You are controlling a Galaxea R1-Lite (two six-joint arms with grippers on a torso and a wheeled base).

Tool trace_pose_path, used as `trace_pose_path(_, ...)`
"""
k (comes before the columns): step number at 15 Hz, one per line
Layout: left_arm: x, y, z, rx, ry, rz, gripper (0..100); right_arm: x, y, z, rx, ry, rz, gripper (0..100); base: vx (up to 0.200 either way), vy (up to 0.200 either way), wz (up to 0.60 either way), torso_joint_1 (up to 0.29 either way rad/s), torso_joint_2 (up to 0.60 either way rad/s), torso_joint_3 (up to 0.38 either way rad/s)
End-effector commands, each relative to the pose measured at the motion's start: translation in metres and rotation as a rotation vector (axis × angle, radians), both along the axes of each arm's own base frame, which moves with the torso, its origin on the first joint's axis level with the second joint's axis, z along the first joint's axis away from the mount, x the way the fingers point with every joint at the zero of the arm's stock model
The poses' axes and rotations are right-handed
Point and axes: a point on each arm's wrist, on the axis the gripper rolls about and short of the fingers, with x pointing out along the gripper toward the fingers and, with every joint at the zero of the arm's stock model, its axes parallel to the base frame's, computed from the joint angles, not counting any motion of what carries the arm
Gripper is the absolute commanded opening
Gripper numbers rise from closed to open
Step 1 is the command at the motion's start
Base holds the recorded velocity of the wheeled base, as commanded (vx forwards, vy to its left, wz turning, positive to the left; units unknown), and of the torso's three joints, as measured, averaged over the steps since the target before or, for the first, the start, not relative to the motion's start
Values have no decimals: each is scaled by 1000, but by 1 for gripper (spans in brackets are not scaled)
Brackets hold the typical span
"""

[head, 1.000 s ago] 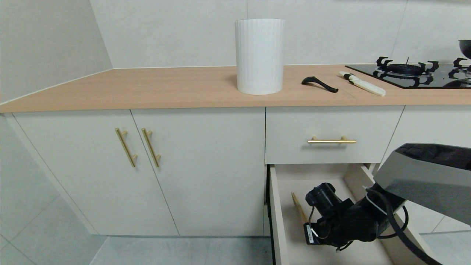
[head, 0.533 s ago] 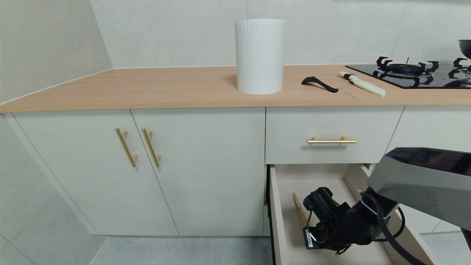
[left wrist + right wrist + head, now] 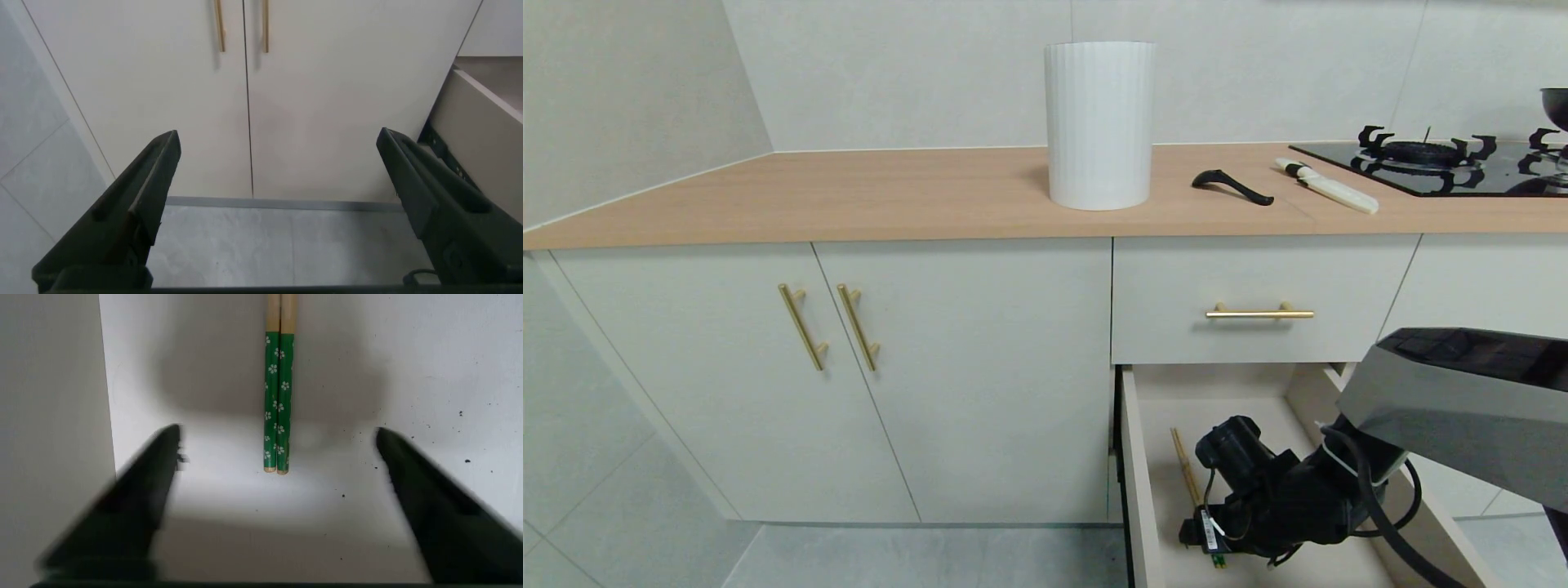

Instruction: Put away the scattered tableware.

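Observation:
A pair of wooden chopsticks (image 3: 276,384) with green flowered ends lies on the floor of the open lower drawer (image 3: 1137,482). My right gripper (image 3: 278,514) hovers just above the green ends, open, one finger on each side and nothing held. In the head view the right gripper (image 3: 1217,535) is low inside the drawer, with the chopsticks (image 3: 1184,469) running past it. On the counter lie a black utensil (image 3: 1232,185) and a white knife (image 3: 1327,185). My left gripper (image 3: 278,212) is open and empty, facing the cabinet doors (image 3: 245,82).
A tall white ribbed canister (image 3: 1099,122) stands on the wooden counter (image 3: 890,196). A gas hob (image 3: 1429,159) sits at the far right. The upper drawer (image 3: 1258,298) is closed. The open drawer's side wall (image 3: 49,416) is close beside my right gripper.
My right gripper has sunk a little lower and nearer the drawer's front. The chopsticks' green ends now show beneath it in the head view. Nothing on the counter has moved.

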Motion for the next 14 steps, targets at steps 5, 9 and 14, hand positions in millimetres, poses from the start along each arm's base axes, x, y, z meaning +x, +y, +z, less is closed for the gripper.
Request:
trace_pose_path(5, 0, 0, 0, 0, 0, 0, 100, -6, -4, 27, 20, -47, 4, 100, 0, 0, 0, 0, 0, 0)
trace_pose_path(9, 0, 0, 0, 0, 0, 1, 100, -27, -34, 114, 89, -264, 10, 100, 0, 0, 0, 0, 0, 0)
trace_pose_path(14, 0, 0, 0, 0, 0, 0, 100, -48, -64, 175, 43, -493, -7, 100, 0, 0, 0, 0, 0, 0)
